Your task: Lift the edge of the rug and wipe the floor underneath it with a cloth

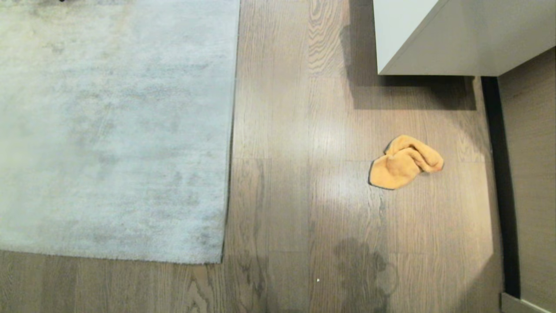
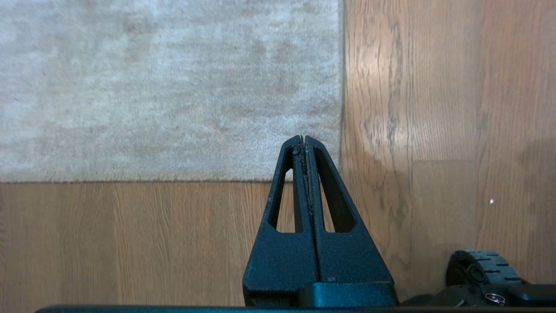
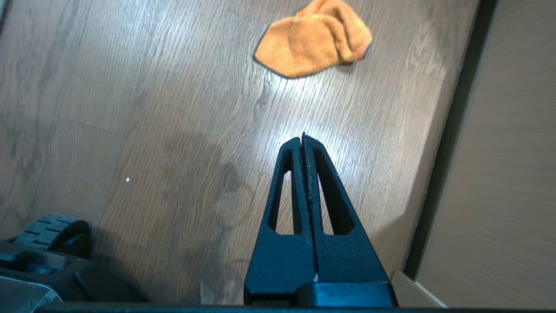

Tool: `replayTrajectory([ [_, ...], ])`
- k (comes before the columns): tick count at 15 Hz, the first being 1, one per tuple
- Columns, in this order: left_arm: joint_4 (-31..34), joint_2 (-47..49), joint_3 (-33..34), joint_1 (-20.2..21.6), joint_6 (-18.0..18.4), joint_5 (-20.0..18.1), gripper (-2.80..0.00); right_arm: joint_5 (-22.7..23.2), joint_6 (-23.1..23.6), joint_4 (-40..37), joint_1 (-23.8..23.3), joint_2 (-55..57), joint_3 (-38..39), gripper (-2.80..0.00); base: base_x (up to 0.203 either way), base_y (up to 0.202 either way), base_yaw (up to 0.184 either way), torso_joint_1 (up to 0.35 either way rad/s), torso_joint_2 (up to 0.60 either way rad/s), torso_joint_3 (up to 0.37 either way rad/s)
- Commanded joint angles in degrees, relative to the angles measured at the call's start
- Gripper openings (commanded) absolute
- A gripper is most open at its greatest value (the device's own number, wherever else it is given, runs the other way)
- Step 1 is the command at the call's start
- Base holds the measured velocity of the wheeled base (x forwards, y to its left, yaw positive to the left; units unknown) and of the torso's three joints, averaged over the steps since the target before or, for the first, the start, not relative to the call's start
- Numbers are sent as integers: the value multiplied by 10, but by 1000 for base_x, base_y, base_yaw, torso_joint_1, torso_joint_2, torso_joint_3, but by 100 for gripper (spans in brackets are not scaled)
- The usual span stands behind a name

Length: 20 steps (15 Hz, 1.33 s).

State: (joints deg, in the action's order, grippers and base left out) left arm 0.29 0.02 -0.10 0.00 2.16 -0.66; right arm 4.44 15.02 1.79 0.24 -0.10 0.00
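A pale grey, mottled rug (image 1: pixel 113 130) lies flat on a light brown wood-plank floor (image 1: pixel 304 174), filling the left part of the head view. Its straight rug edge (image 1: pixel 230 130) runs from the far side toward the robot and ends at a near corner, flush against the planks. A crumpled mustard-orange cloth (image 1: pixel 405 162) with a dark rim sits on the bare floor well to the right of the rug, near a dark baseboard gap and below the corner of a white cabinet (image 1: pixel 417 39). Neither arm appears in the head view. In the left wrist view, the left gripper (image 2: pixel 304 140) hangs above the rug's near corner, its black fingers pressed together and empty. In the right wrist view, the right gripper (image 3: pixel 302 138) hangs over bare floor, fingers likewise pressed together and empty, with the cloth lying apart beyond its tips.
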Motion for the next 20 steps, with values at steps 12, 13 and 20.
replayTrajectory([
  [12, -1, 0, 0, 0, 0, 0, -280, 0, 1, 1, 0, 1, 0, -280, 0, 0, 0, 3, 1, 203],
  [13, -1, 0, 0, 0, 0, 1, -280, 0, 1, 1, 0, 1, 0, -280, 0, 0, 0, -2, 2, 208],
  [20, -1, 0, 0, 0, 0, 1, -280, 0, 1, 1, 0, 1, 0, -280, 0, 0, 0, 1, 4, 203],
])
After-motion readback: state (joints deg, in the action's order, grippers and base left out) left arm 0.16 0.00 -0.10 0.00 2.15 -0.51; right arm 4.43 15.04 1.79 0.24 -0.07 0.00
